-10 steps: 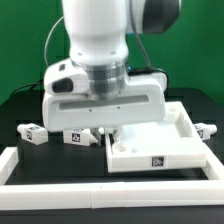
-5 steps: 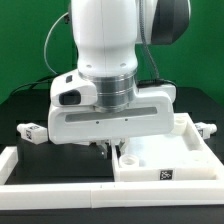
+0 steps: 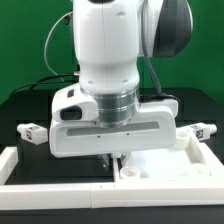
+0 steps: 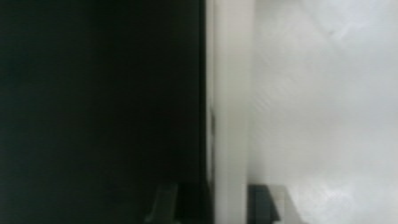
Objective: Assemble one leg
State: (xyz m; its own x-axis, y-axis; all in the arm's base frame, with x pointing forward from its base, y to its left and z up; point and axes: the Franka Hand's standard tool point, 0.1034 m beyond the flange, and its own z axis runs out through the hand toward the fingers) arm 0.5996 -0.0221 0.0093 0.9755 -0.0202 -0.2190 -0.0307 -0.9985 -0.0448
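Exterior view: gripper [image 3: 113, 160] low at edge of large flat white panel [image 3: 165, 166] | opening and hold: cannot tell | small white tagged plastic leg [image 3: 33, 131] lies on black table [image 3: 25, 112], exterior view's left, apart from gripper.

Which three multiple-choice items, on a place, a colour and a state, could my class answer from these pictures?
1. Where is the hand? A at the white panel's edge; B over a leg; C at the backdrop.
2. What colour is the table? A black; B red; C white.
3. How are the two legs? A gripped; B lying loose, apart from the hand; C fixed in the panel.
Key: 1 A, wrist view shows that edge; 2 A, dark surface; 3 B, both lie clear of it.
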